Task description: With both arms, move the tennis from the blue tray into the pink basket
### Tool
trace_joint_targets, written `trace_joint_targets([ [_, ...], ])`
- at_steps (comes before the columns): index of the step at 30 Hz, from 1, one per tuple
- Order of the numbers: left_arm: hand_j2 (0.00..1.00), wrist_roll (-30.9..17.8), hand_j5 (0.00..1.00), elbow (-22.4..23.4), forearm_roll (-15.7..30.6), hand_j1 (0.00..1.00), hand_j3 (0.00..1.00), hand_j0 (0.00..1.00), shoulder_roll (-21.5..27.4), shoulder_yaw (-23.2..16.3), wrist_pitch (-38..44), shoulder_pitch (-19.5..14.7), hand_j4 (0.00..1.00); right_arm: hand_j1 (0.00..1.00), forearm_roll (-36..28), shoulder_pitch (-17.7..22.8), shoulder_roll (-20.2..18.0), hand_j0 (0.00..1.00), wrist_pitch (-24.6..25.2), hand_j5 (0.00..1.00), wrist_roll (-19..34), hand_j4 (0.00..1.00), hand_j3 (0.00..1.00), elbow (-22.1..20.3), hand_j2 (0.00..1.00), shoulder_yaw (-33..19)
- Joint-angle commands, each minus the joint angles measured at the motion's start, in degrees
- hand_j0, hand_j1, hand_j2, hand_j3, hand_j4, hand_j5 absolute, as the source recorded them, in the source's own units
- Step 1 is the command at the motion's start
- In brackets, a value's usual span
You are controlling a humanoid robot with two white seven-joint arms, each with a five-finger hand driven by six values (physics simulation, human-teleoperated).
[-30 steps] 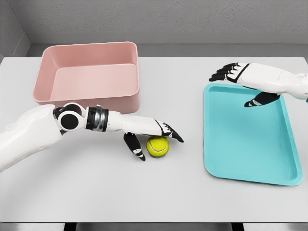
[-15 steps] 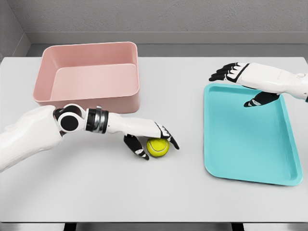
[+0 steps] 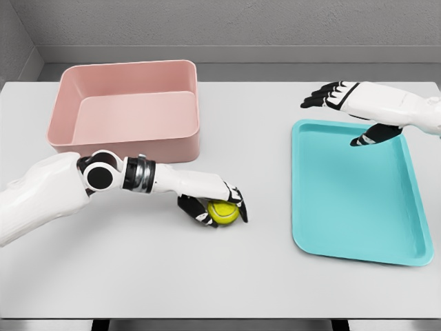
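A yellow-green tennis ball (image 3: pixel 223 212) lies on the white table, between the pink basket (image 3: pixel 127 110) and the blue tray (image 3: pixel 351 189). My left hand (image 3: pixel 219 207) has its fingers curled over the ball from above and its thumb under the ball's left side, so it is shut on it. The left arm reaches in from the lower left, just in front of the basket's near wall. My right hand (image 3: pixel 344 114) hovers with spread fingers over the tray's far edge and holds nothing. The tray carries nothing; the basket is empty.
The white table (image 3: pixel 220 276) stretches wide in front of both arms. A grey wall runs behind the table's far edge.
The left hand's fingers have closed down over the ball, and the thumb has come in against it. The right hand has lifted slightly and drifted a little to the right.
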Motion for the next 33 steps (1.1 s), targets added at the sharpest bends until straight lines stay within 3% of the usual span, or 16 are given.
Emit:
trace_joint_targets([
  [1, 0.63, 0.07, 0.63, -0.09, 0.23, 0.63, 0.63, 0.63, 0.07, 0.52, 0.11, 0.00, 0.63, 1.00, -0.45, 0.00, 0.03, 1.00, 0.16, 1.00, -0.04, 1.00, 1.00, -0.01, 1.00, 0.05],
  [12, 0.63, 0.16, 0.63, -0.97, 0.32, 0.63, 0.63, 0.63, 0.15, 2.55, 0.11, -0.70, 0.63, 1.00, -0.36, 0.00, -0.06, 1.00, 0.16, 1.00, -0.04, 1.00, 1.00, 0.34, 1.00, 0.84],
  [21, 0.63, 0.43, 0.63, -1.14, 0.41, 0.63, 0.63, 0.63, 0.33, 3.60, 0.11, -3.69, 0.63, 1.00, -0.27, 0.00, 0.03, 1.00, 0.16, 1.00, -0.04, 1.00, 1.00, 0.78, 1.00, 0.93],
  [33, 0.60, 0.43, 0.60, -1.41, 0.23, 0.60, 0.60, 0.60, 1.30, 9.31, 0.11, -4.39, 0.60, 1.00, -0.18, 0.00, 0.03, 1.00, 0.16, 1.00, 0.05, 1.00, 1.00, 0.96, 1.00, 0.93],
])
